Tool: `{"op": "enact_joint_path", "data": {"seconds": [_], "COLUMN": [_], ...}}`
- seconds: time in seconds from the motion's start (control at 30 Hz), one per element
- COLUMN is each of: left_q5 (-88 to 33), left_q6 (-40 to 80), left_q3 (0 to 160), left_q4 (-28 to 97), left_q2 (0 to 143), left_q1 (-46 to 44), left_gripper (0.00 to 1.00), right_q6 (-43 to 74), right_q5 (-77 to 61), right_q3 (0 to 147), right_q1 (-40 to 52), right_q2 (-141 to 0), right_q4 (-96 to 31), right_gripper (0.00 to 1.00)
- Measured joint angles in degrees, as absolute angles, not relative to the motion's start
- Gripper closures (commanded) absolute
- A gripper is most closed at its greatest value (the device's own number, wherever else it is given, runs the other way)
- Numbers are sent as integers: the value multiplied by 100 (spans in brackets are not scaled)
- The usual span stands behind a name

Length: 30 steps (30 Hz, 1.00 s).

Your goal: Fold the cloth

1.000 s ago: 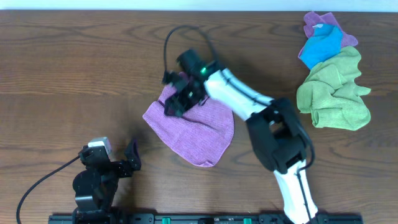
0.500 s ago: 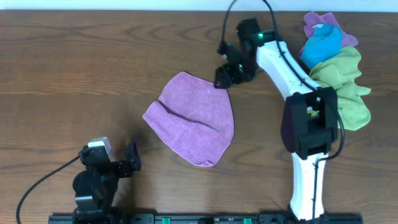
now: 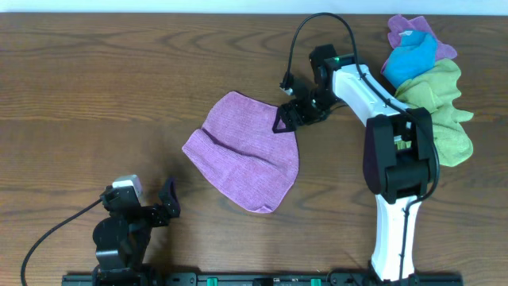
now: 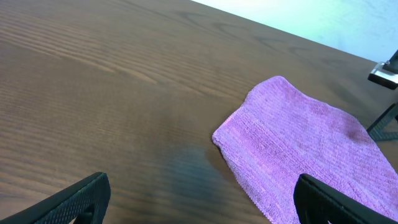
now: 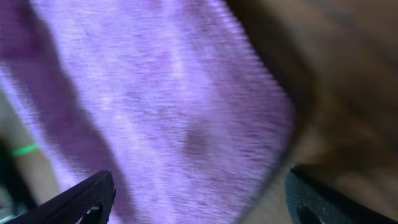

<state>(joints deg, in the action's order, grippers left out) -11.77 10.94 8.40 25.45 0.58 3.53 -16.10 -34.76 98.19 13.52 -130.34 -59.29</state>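
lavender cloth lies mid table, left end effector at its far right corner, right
Not the left: the overhead view shows the right end effector at that corner of the cloth. The left end effector sits apart, near the table's front edge.

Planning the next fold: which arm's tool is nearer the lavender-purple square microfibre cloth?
Right. The right tool is at the lavender-purple square microfibre cloth's far right edge, jaws open above it. The left tool sits well apart, off the cloth's near left side.

Right hand (image 3: 287, 119) now at cloth (image 3: 242, 155) corner
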Motion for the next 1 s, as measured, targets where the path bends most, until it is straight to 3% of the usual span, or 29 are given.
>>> {"op": "enact_joint_path", "data": {"seconds": [0.27,0.43,0.57,0.7,0.9,1.0], "left_q5": [-1177,-1177,-1177,-1177,-1177,-1177], "left_q6": [1092,1094,1094,1094,1094,1092], "left_q3": [840,840,840,840,840,840], "left_q4": [2545,2545,2545,2545,2545,2545], "left_q2": [58,58,58,58,58,58], "left_q1": [353,353,353,353,353,353], "left_gripper": [5,5,5,5,5,5], "right_q6": [-1636,-1634,-1662,-1343,-1079,-1074], "right_q5": [-4834,-5546,-5791,-4654,-2751,-2711], "right_q3": [9795,10503,11430,11994,11863,11605], "right_q1": [1400,1365,1269,1116,1072,1072], "right_q2": [-13058,-13091,-13091,-13080,-13085,-13085], "right_q4": [-6007,-6156,-6215,-6224,-6978,-7323], "right_gripper": [23,25,32,19,27,26]}}
